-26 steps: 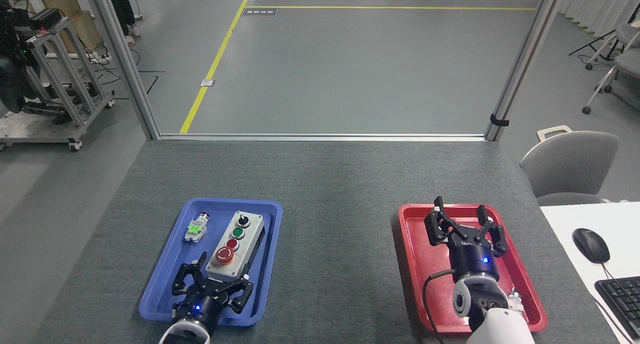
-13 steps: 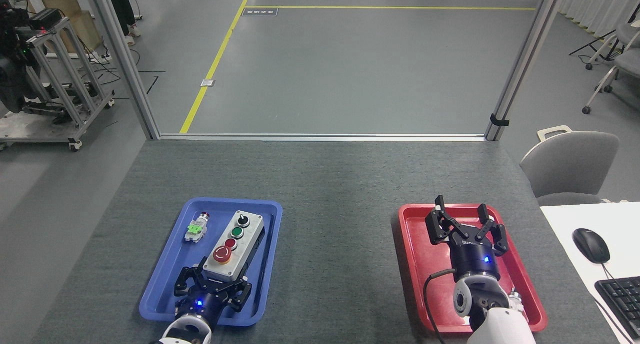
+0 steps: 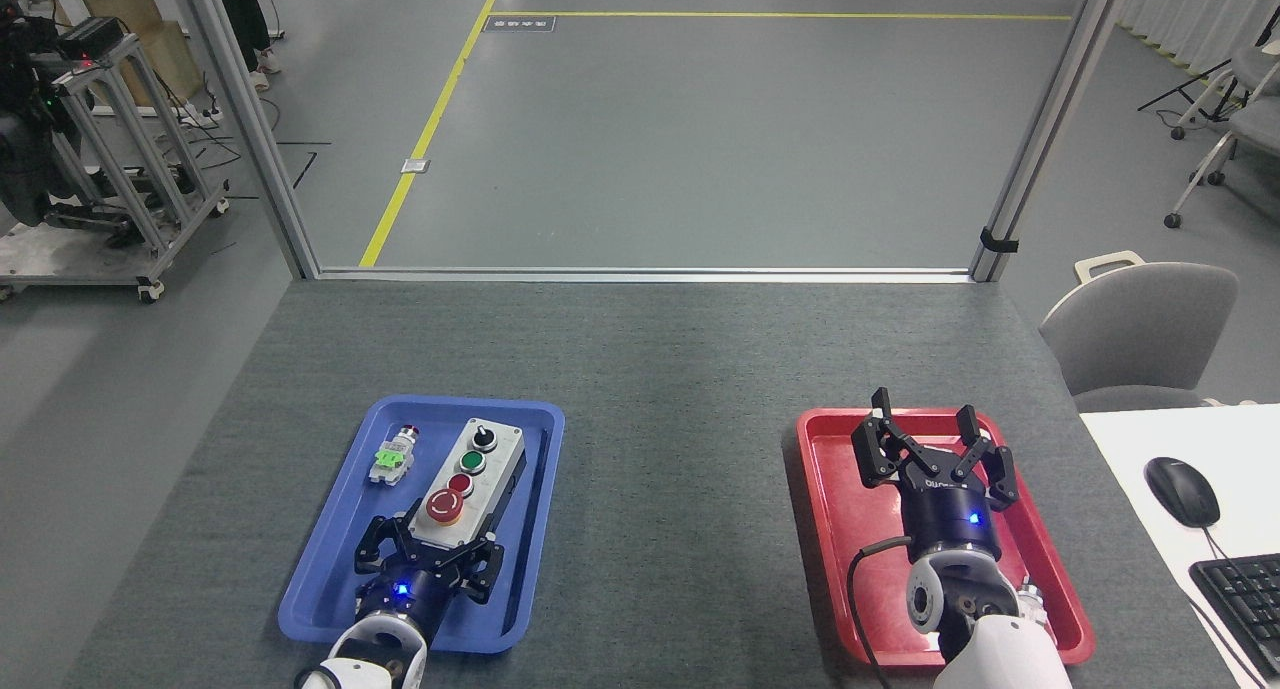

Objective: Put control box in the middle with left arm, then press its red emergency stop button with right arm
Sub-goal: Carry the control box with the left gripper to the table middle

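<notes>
I am closing my left end effector (image 3: 430,549) around the near end of the control box (image 3: 463,486), which is lying in the blue tray (image 3: 320,589); whether it is gripping yet I cannot tell. Next I am needing to lift the box over the tray's right rim onto the bare surface (image 3: 670,489) beside it, where room is wide open, while my right end effector (image 3: 935,439) is hanging open and empty over the red tray (image 3: 830,529).

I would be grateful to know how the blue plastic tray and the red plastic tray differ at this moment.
The blue plastic tray holds the oblong light-grey control box and a small silver push-button; the red plastic tray shows only a small silver part. The left gripper is closed on the box, while the right gripper hangs open. Both trays rest on grey felt.
</notes>
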